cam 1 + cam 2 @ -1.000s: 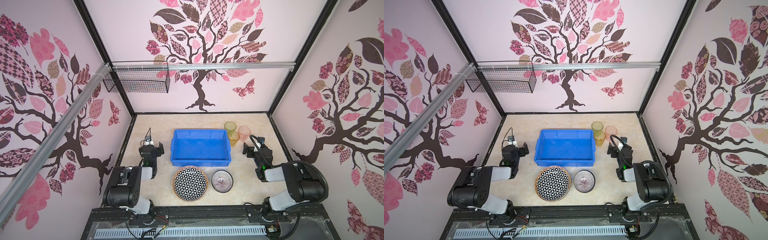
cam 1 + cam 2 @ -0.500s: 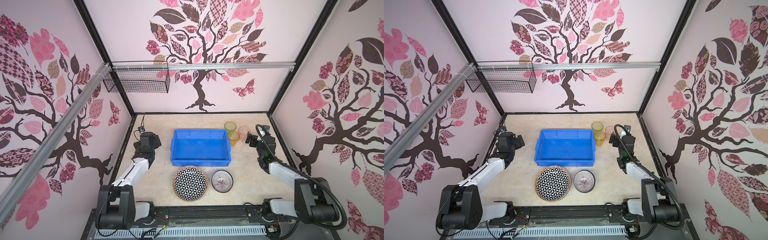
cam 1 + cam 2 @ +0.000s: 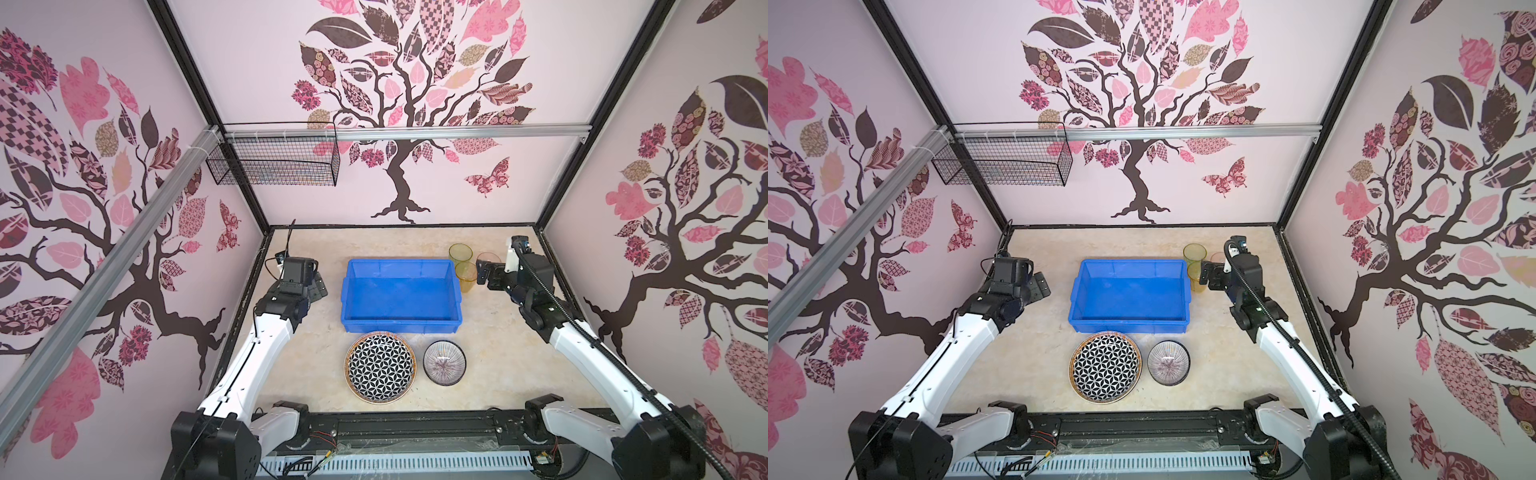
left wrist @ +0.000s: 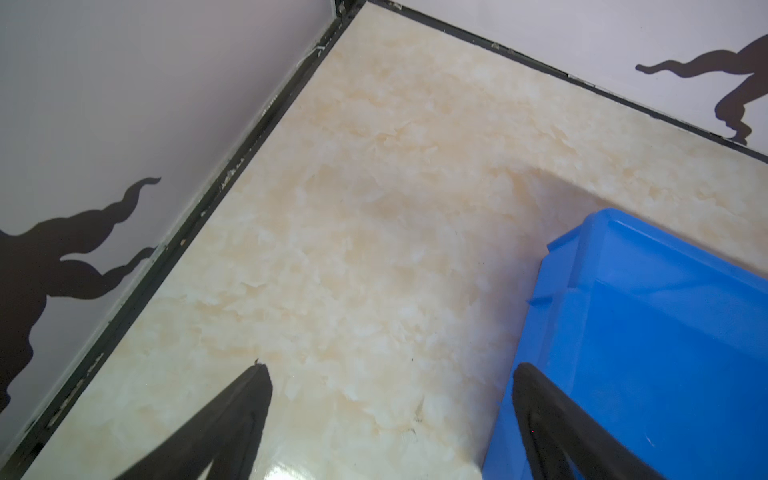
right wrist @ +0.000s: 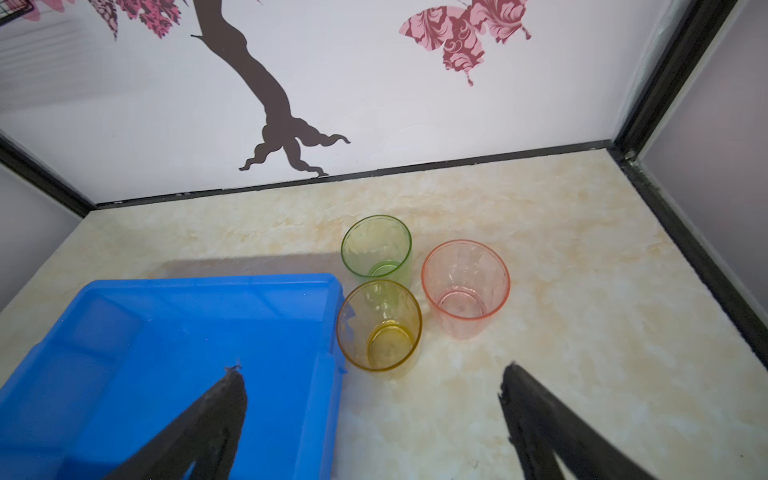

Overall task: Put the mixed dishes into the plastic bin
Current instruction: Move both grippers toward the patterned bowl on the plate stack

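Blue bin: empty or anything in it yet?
Empty. Both top views show only the bare floor of the blue bin. The plate, bowl and cups all stand outside it.

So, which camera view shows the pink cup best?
The right wrist view: the pink cup stands whole, close and unobstructed. In both top views it is small, partly hidden behind the right gripper. The left wrist view misses it.
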{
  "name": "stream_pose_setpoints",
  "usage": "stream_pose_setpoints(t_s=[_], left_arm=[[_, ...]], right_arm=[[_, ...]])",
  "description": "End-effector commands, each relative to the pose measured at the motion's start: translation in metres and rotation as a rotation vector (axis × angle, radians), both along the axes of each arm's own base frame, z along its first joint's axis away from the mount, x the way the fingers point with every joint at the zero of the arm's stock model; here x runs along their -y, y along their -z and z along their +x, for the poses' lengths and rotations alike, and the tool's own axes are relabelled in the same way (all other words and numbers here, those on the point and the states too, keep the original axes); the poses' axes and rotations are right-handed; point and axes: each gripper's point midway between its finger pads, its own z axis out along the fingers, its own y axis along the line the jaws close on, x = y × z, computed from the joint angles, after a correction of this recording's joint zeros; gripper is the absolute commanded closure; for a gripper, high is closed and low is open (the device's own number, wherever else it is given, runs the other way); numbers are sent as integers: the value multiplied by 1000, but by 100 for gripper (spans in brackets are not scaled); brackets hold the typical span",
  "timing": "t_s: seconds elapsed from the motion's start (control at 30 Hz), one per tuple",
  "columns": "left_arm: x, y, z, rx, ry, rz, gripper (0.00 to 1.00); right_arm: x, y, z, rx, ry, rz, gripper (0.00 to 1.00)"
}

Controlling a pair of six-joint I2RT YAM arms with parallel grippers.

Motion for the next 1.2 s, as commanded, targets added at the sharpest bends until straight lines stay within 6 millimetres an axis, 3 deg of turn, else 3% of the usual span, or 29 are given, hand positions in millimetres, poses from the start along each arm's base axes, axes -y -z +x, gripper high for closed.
stream_pose_setpoints(t_s=[0.0, 0.13, 0.23, 0.37, 0.47, 0.63, 0.87, 1.17], left_arm=[[10, -8, -20, -44, 36, -53, 7], [19, -7, -37, -76, 83, -82, 12], [31, -6, -47, -99, 128, -101, 15], [49, -5, -58, -120, 188, -93, 22], [63, 4, -69, -155, 236, -92, 26], [73, 22, -90, -223, 280, -101, 27], [84, 45, -116, -293, 317, -197, 32], [101, 53, -131, -347, 358, -225, 33]], right_arm=[[-27, 3, -35, -135, -140, 92, 6], [-61, -2, -63, -170, -244, 80, 7], [-100, -3, -86, -205, -347, 32, 8], [-149, 3, -122, -241, -477, -87, 13], [-171, 13, -142, -281, -544, -122, 20], [-191, 37, -163, -366, -612, -102, 36], [-224, 67, -195, -441, -705, -119, 44], [-234, 106, -202, -511, -704, -192, 55]])
